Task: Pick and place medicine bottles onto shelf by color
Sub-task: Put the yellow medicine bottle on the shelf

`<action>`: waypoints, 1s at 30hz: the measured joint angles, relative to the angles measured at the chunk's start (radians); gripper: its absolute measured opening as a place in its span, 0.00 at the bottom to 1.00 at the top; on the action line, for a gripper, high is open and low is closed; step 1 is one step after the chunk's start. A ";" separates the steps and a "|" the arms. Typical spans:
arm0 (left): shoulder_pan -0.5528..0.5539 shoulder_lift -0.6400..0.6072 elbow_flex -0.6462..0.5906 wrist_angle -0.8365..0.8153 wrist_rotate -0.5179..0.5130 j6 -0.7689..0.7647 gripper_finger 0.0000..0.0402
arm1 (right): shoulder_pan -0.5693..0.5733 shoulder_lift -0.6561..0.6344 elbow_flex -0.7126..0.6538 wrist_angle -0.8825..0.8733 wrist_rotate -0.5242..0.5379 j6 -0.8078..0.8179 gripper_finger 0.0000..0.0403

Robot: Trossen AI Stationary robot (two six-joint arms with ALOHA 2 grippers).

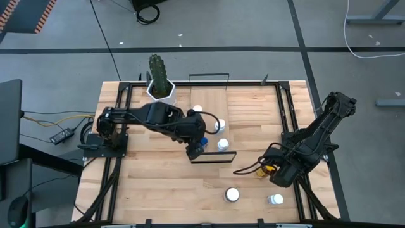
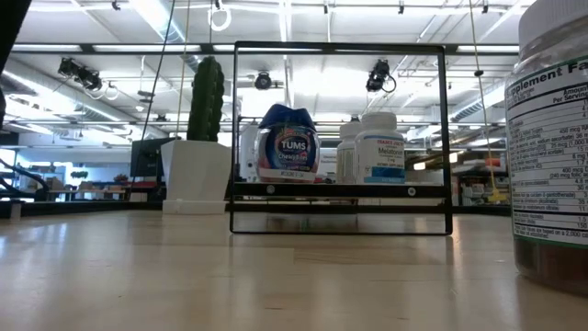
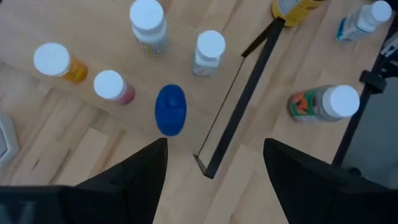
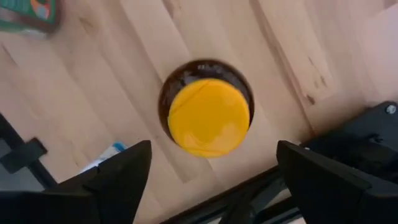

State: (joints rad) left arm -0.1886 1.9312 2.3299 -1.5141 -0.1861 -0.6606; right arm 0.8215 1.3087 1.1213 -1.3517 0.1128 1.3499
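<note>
The shelf (image 3: 99,31) is a light-wood board with a black wire rail (image 1: 212,157) at its near end. On it stand the blue-lidded bottle (image 3: 170,109), a pinkish bottle (image 3: 109,84), an orange one (image 3: 51,59) and two white-capped ones (image 3: 147,15) (image 3: 209,46). My left gripper (image 1: 197,151) hovers open above that end of the shelf, beside the blue-lidded bottle (image 1: 202,140). My right gripper (image 4: 214,168) hangs open over the amber bottle's yellow cap (image 4: 208,116), which stands upright on the table (image 1: 268,170); one finger is on each side, apart from it.
Two more bottles stand on the table near its near edge (image 1: 232,194) (image 1: 275,199); one stands close to the low camera (image 2: 551,138). A cactus in a white pot (image 1: 159,79) stands at the far edge, left of the shelf. Black frame rails border the table (image 1: 285,114).
</note>
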 joint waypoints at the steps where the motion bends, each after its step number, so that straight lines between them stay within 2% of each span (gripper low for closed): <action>1: -0.002 0.000 0.000 -0.003 -0.004 -0.007 0.67 | 0.000 0.000 0.000 0.001 0.011 0.002 0.89; 9: 0.003 0.000 0.000 -0.003 -0.013 -0.007 0.67 | -0.001 0.000 0.000 0.009 0.103 0.030 0.95; 15: 0.015 0.000 0.000 -0.009 -0.055 0.000 0.67 | -0.001 -0.001 -0.044 0.058 0.096 0.047 0.95; 24: 0.018 0.000 0.000 -0.037 -0.057 0.018 0.67 | -0.001 0.000 -0.095 0.114 0.071 0.092 0.95; 30: 0.018 0.001 0.000 -0.046 -0.057 0.019 0.67 | -0.001 0.000 -0.095 0.116 0.070 0.091 0.91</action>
State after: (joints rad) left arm -0.1703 1.9320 2.3299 -1.5599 -0.2432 -0.6418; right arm 0.8204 1.3083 1.0267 -1.2353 0.1830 1.4410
